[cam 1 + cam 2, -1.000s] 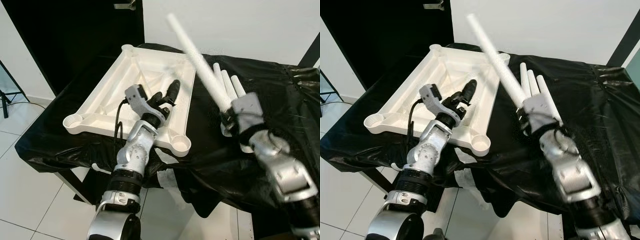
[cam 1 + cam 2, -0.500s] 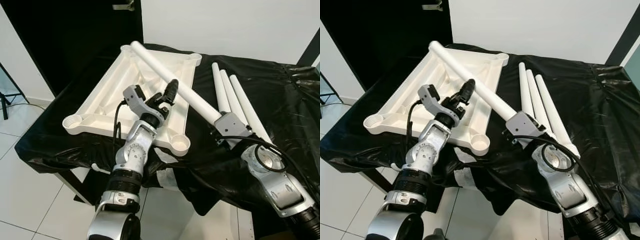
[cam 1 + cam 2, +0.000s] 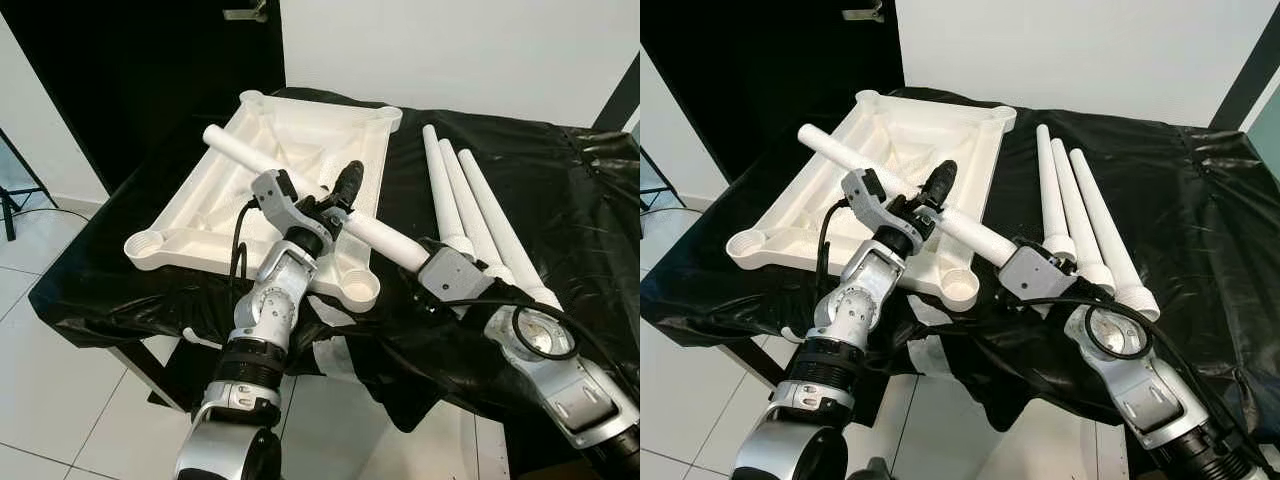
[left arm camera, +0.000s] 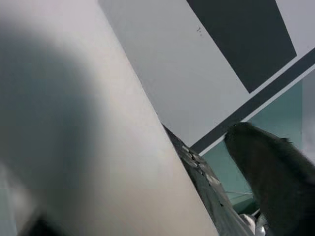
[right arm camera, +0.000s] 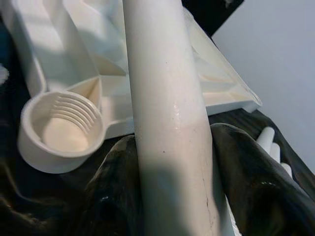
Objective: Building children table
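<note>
two silver jointed arms — black cables looped alongside — each tipped with long black fingers (image 5: 256, 182).

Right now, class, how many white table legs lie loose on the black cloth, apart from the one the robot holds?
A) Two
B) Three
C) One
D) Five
B: three loose legs lie side by side on the black cloth, while the right gripper grips a fourth leg over the upturned tabletop.
</note>
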You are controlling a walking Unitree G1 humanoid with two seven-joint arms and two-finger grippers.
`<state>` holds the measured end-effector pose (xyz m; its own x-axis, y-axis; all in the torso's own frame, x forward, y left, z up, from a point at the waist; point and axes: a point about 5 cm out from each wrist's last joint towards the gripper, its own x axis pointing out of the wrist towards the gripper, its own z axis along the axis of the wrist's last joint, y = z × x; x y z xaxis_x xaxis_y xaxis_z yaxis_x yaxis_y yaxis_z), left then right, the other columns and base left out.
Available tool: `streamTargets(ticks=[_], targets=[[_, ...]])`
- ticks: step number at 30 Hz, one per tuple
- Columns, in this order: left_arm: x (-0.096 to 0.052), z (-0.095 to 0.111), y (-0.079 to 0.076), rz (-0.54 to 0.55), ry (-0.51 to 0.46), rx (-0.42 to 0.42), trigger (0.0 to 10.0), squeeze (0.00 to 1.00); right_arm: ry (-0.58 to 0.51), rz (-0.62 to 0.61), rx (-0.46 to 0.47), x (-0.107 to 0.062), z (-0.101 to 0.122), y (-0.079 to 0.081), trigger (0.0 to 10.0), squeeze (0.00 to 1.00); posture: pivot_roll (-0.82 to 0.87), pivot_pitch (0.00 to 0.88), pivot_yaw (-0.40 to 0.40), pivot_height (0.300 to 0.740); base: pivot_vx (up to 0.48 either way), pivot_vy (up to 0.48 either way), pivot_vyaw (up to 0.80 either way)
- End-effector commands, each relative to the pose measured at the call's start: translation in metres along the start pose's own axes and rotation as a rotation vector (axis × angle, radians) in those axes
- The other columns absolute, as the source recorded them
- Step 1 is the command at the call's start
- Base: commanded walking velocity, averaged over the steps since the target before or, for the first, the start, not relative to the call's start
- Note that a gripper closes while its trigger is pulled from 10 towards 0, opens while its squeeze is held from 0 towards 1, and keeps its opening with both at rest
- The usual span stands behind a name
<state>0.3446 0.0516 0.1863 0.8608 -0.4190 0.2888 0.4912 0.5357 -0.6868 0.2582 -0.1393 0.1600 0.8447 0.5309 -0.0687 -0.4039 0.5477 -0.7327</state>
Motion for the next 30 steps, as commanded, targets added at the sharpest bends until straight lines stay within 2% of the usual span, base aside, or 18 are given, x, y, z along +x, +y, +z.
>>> streamTargets(ticks=[1, 3, 4, 11, 12, 14, 15, 18, 19, 20, 22, 24, 25, 30], targets=[[0.006, -0.001, -0.019, -0.17, -0.028, -0.038, 0.5, 0.0, -0.033, 0.013, 0.001, -0.001, 0.004, 0.003, 10.0, 0.0, 0.14, 0.0, 0.017, 0.74, 0.0, 0.0, 0.0], [0.006, -0.001, -0.019, -0.17, -0.028, -0.038, 0.5, 0.0, -0.033, 0.013, 0.001, -0.001, 0.004, 0.003, 10.0, 0.0, 0.14, 0.0, 0.017, 0.74, 0.0, 0.0, 0.0], [0.005, 0.001, -0.021, -0.188, -0.048, -0.067, 0.0, 0.0, -0.036, 0.004, 0.001, -0.001, 0.004, 0.002, 10.0, 0.0, 0.14, 0.0, 0.018, 0.74, 0.0, 0.0, 0.0], [0.0, 0.008, -0.028, -0.265, -0.1, -0.077, 0.0, 0.0, 0.001, -0.068, 0.049, -0.001, -0.003, -0.002, 10.0, 0.0, 0.14, 0.0, 0.02, 0.74, 0.0, 0.0, 0.0], [0.0, 0.008, -0.029, -0.272, -0.101, -0.074, 0.0, 0.0, 0.011, -0.068, 0.093, -0.001, -0.004, -0.003, 10.0, 0.51, 0.15, 0.0, 0.02, 0.74, 0.0, 0.0, 0.0], [0.0, 0.008, -0.03, -0.276, -0.103, -0.073, 0.0, 0.0, 0.016, -0.067, 0.124, -0.001, -0.005, -0.003, 10.0, 0.51, 0.15, 0.0, 0.02, 0.74, 0.0, 0.0, 0.0], [-0.001, 0.008, -0.031, -0.283, -0.102, -0.063, 0.0, 0.0, 0.011, -0.068, 0.163, 0.0, -0.004, -0.004, 10.0, 1.0, 0.15, 0.0, 0.019, 0.74, 0.0, 0.0, 0.0], [-0.001, 0.008, -0.032, -0.287, -0.102, -0.057, 0.0, 0.0, 0.001, -0.074, 0.197, 0.001, -0.001, -0.006, 10.0, 1.0, 0.15, 0.0, 0.017, 0.74, 0.0, 0.0, 0.0], [-0.001, 0.007, -0.033, -0.291, -0.099, -0.047, 0.0, 0.0, -0.015, -0.07, 0.239, 0.003, 0.003, -0.008, 10.0, 0.0, 0.15, 0.0, 0.017, 0.74, 0.0, 0.0, 0.0], [-0.001, 0.007, -0.033, -0.291, -0.099, -0.047, 0.0, 0.0, -0.015, -0.07, 0.239, 0.003, 0.003, -0.008, 10.0, 0.0, 0.15, 0.0, 0.017, 0.74, 0.0, 0.0, 0.0], [-0.002, 0.005, -0.034, -0.294, -0.094, -0.037, 0.0, 0.0, -0.029, -0.066, 0.309, 0.006, 0.008, -0.013, 10.0, 0.0, 0.15, 0.0, 0.013, 0.74, 0.0, 0.0, 0.0], [-0.002, 0.005, -0.035, -0.297, -0.092, -0.031, 0.0, 0.0, -0.025, -0.063, 0.337, 0.007, 0.008, -0.015, 10.0, 0.0, 0.15, 0.0, 0.01, 0.74, 0.0, 0.0, 0.0], [-0.002, 0.005, -0.037, -0.305, -0.092, -0.03, 0.0, 0.0, -0.01, -0.04, 0.384, 0.009, 0.006, -0.014, 10.0, 0.0, 0.15, 0.0, 0.008, 0.74, 0.0, 0.0, 0.0], [-0.002, 0.004, -0.044, -0.344, -0.087, -0.029, 0.0, 0.0, 0.038, 0.056, 0.472, 0.015, -0.004, -0.007, 10.0, 0.0, 0.15, 0.0, 0.001, 0.74, 0.0, 0.0, 0.0]])
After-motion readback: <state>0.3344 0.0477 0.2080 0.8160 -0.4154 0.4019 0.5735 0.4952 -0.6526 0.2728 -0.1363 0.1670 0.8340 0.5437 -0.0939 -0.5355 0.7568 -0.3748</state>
